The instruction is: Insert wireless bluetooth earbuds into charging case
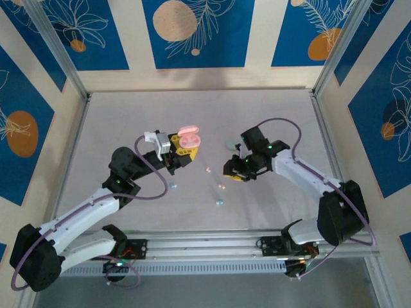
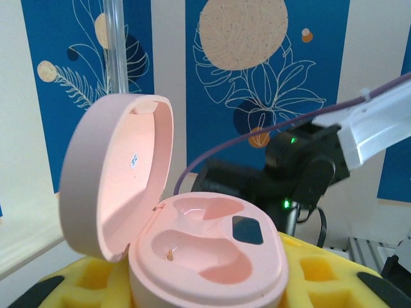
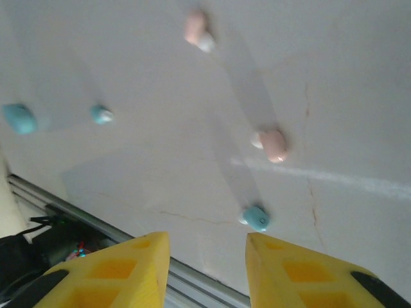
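right gripper [image 3: 205, 240] over the grey table [image 3: 128, 173]
its yellow fingers [image 3: 122, 273] stand apart; a teal earbud [image 3: 257, 218] lies nearest, a pink earbud [image 3: 275, 145] beyond it, another pink earbud [image 3: 196, 29] at top, a small teal earbud [image 3: 101, 114] and a light blue earbud [image 3: 19, 119] at left.

The pink case [image 2: 212, 282] is smooth satin plastic, its window [image 2: 247, 230] glossy black. The earbuds [image 3: 275, 145] look glossy. The grey worktop [image 3: 128, 167] is matt, hairline-cracked. The right gripper [image 3: 207, 273] has matt yellow fingers [image 3: 128, 273].

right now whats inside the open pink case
The pink case holds two empty moulded wells and a dark patch. Its lower body is hidden between the jaws of the left gripper.
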Robot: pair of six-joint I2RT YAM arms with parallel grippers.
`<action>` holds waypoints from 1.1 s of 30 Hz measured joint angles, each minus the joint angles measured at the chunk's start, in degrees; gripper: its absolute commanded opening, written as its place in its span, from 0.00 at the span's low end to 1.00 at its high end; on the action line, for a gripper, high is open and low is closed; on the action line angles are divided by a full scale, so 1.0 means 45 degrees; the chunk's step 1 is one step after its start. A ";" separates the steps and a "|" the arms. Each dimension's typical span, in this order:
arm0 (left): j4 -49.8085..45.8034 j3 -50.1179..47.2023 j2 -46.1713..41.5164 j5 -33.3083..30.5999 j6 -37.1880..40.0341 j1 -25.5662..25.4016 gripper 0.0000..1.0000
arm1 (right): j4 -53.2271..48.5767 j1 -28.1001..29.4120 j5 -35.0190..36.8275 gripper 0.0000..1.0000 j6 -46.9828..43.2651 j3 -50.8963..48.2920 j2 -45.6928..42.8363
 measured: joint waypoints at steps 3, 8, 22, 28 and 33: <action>-0.0058 0.0000 -0.0058 -0.0010 0.0073 0.0000 0.27 | 0.0078 0.0593 0.0350 0.42 0.0330 -0.0160 0.0874; -0.0350 0.0000 -0.0058 -0.0005 0.0087 0.0000 0.27 | 0.0325 0.0889 0.0787 0.42 0.0413 -0.0155 0.1948; -0.0665 0.0000 -0.0291 -0.0039 0.0175 0.0000 0.27 | 0.0345 0.0821 0.1501 0.36 -0.0452 0.3570 0.5144; -0.0918 0.0000 -0.0520 -0.0058 0.0423 0.0000 0.27 | -0.0651 0.0991 0.2263 0.35 -0.0743 0.6018 0.6975; -0.1190 0.0000 -0.0763 -0.0189 0.0554 0.0000 0.27 | -0.1282 0.1302 0.2735 0.38 -0.0845 0.7048 0.7868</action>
